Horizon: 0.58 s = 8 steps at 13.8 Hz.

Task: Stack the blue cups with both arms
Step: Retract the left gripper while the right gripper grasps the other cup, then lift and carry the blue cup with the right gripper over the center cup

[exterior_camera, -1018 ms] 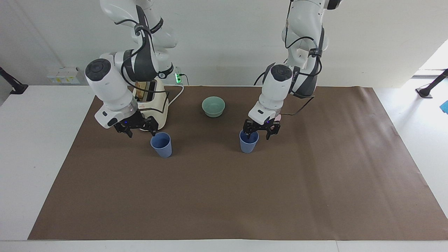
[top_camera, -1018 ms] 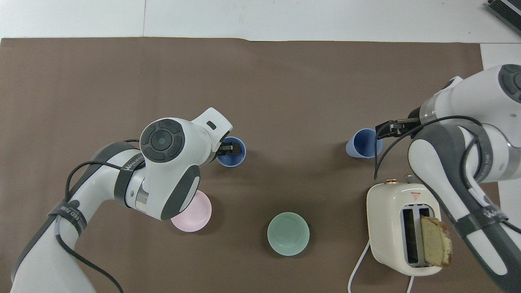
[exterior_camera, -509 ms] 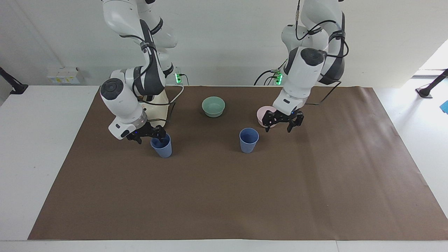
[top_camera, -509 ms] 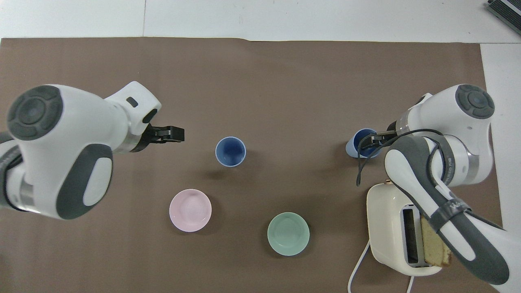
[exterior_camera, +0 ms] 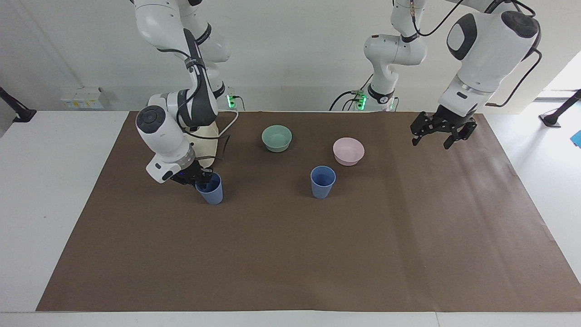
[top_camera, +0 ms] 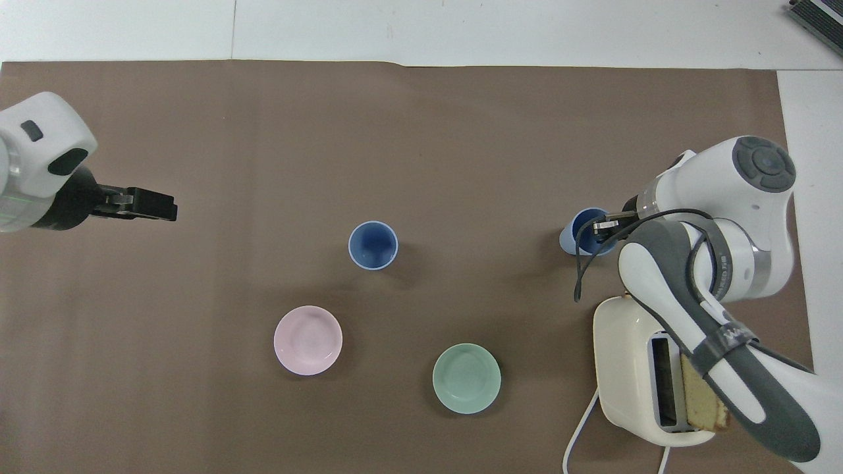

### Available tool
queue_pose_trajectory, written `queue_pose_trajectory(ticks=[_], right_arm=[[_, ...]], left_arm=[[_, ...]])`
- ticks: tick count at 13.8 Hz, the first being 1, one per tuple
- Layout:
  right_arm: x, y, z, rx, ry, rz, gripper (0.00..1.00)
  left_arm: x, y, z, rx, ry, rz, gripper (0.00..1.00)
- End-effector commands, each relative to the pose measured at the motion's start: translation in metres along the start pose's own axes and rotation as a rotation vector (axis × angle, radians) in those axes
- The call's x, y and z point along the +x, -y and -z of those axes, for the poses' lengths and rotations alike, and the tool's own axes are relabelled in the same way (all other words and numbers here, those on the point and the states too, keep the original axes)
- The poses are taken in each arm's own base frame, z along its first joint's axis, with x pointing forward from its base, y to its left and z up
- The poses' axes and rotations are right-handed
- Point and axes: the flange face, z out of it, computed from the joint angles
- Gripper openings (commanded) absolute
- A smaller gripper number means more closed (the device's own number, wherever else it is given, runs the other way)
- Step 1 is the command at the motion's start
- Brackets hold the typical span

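Note:
Two blue cups stand upright on the brown mat. One blue cup [exterior_camera: 211, 191] stands toward the right arm's end, also seen in the overhead view [top_camera: 579, 232]. My right gripper [exterior_camera: 201, 179] is down at its rim, one finger inside and one outside, closing on the rim. The other blue cup [exterior_camera: 322, 181] stands alone mid-table, also in the overhead view [top_camera: 373, 245]. My left gripper [exterior_camera: 439, 131] is open and empty, raised over the mat at the left arm's end; it shows in the overhead view [top_camera: 141, 204].
A pink bowl [exterior_camera: 348, 151] and a teal-green bowl [exterior_camera: 277, 137] sit nearer to the robots than the middle cup. A cream toaster [top_camera: 632, 368] with a bread slice [top_camera: 705, 395] stands close beside the right arm's cup, nearer to the robots.
My left gripper let go of the middle cup, rose and swung away to the left arm's end. My right gripper came down onto the other cup's rim and is closing.

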Motion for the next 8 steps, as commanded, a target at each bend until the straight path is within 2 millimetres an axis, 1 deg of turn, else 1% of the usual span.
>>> queue_pose_trajectory(ticks=[1,2,3,4,5,6,7,8], right_arm=[[0.008,0.011,0.016,0.01,-0.007,-0.019,0.0],[0.011,0.013,0.03,0.009,-0.01,-0.028,0.0],[0.015,0.017,0.047,0.01,-0.006,-0.041,0.0],[0.018,0.02,0.064,0.01,-0.004,-0.054,0.0],[0.02,0.035,0.079,0.012,-0.01,-0.051,0.0],[0.022,0.05,0.091,0.012,-0.023,-0.063,0.0],[0.022,0.07,0.1,0.015,-0.037,-0.084,0.0],[0.021,0.094,0.111,0.02,-0.058,-0.103,0.0]], left_arm=[[0.003,0.015,0.03,0.012,0.01,-0.007,1.0],[0.002,0.028,0.036,0.024,0.015,0.003,1.0],[0.001,0.033,0.038,0.042,0.024,-0.005,1.0],[0.002,0.034,0.048,0.07,0.01,-0.016,1.0],[0.003,0.036,0.053,0.086,0.004,-0.021,1.0],[0.002,0.037,0.054,0.087,0.013,-0.02,1.0],[0.001,0.04,0.053,0.085,0.02,-0.019,1.0],[-0.001,0.046,0.055,0.084,0.023,-0.008,1.0]])
